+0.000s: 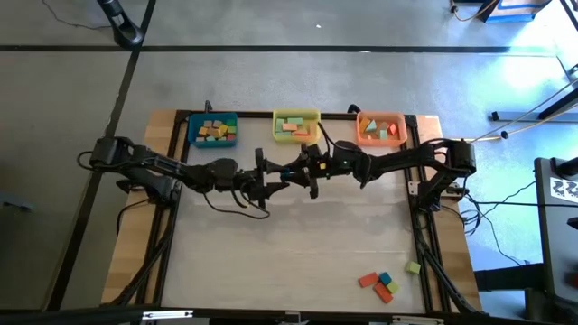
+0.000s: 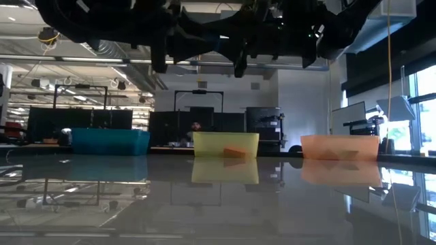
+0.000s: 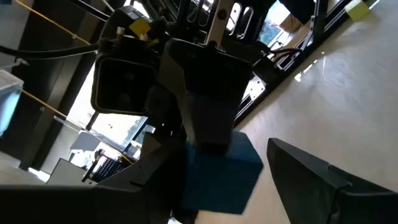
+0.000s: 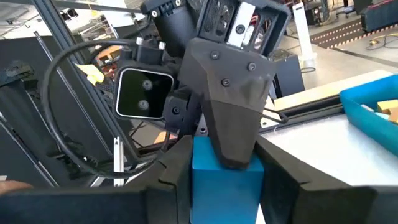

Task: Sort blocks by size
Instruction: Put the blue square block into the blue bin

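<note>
Just above the middle of the overhead frame, the left gripper and right gripper meet in mid-air, both around one blue block. Wrist views show the right gripper's fingers pressing its sides, while the left gripper's jaws straddle it, spread wide. Loose blocks wait at lower right. For a clean handover, one gripper should clamp firmly before the other lets go.
</note>
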